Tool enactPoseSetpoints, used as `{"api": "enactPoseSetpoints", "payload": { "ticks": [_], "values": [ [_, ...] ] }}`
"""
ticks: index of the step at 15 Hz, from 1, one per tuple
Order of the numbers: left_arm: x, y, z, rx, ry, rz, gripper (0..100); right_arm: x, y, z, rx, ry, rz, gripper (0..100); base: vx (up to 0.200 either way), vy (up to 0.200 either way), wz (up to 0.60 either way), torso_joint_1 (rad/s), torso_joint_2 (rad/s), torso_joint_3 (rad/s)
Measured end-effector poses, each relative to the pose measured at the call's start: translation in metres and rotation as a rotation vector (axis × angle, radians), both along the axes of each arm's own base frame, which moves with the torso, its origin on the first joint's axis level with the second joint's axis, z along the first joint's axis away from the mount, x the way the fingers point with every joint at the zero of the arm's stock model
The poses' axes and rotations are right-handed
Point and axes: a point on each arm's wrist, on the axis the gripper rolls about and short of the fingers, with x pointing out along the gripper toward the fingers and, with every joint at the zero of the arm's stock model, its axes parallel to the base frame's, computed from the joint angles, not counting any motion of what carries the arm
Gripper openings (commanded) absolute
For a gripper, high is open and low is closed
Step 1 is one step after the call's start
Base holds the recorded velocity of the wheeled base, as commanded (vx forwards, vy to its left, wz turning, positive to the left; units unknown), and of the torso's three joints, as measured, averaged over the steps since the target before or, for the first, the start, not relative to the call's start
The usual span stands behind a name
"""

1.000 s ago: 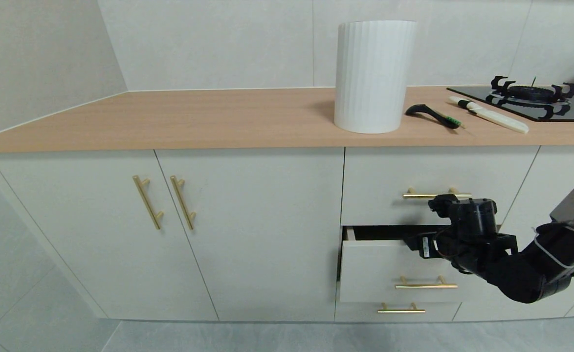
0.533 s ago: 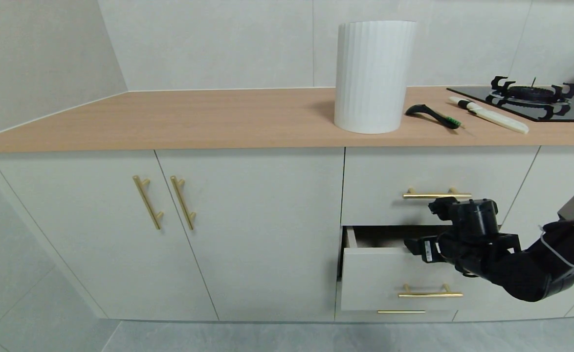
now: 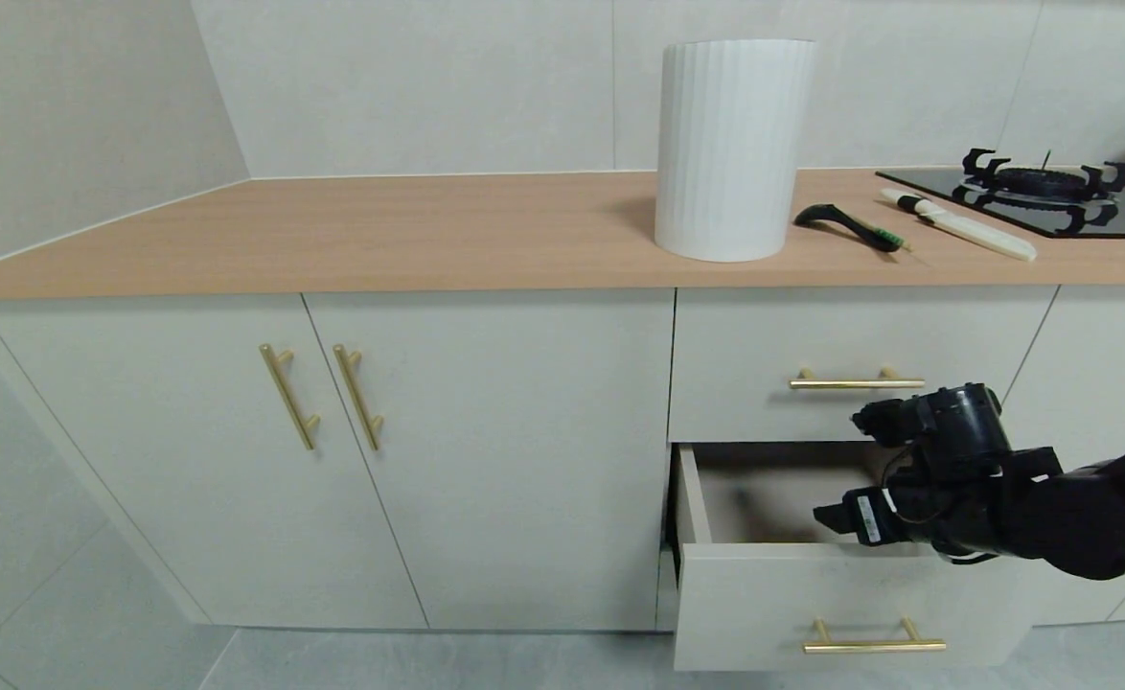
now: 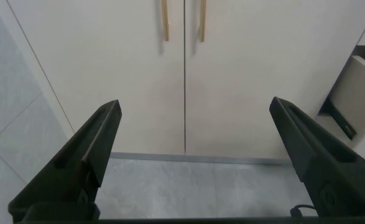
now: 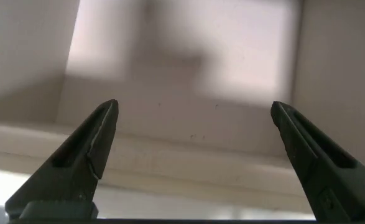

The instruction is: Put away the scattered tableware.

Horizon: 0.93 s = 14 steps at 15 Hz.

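A wooden countertop (image 3: pixel 380 230) is carrying a tall white ribbed canister (image 3: pixel 730 153) and a black stove (image 3: pixel 1042 192) at its right end. Below, a drawer (image 3: pixel 773 594) is standing open with the right gripper (image 5: pixel 193 109) hovering over its front edge, jaws spread and empty; the left gripper (image 4: pixel 194 106), likewise spread and empty, is facing the cabinet doors (image 4: pixel 244 74). Between canister and stove the pale knife (image 3: pixel 960 226) and smaller black peeler (image 3: pixel 848 226) are lying flat, both running diagonally back-left to front-right, the peeler's head nearest the canister.
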Motion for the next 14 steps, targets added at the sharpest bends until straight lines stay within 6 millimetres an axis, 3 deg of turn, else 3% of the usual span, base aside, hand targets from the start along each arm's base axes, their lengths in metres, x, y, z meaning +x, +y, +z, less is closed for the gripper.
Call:
{"api": "enactPoseSetpoints", "payload": {
  "ticks": [14],
  "values": [
    [0.0,0.0,0.0,0.0,0.0,0.0,100,-0.063,0.005,0.018,-0.211,0.345,0.229,100,0.0,0.0,0.0,0.0,0.0,0.0]
  ]
}}
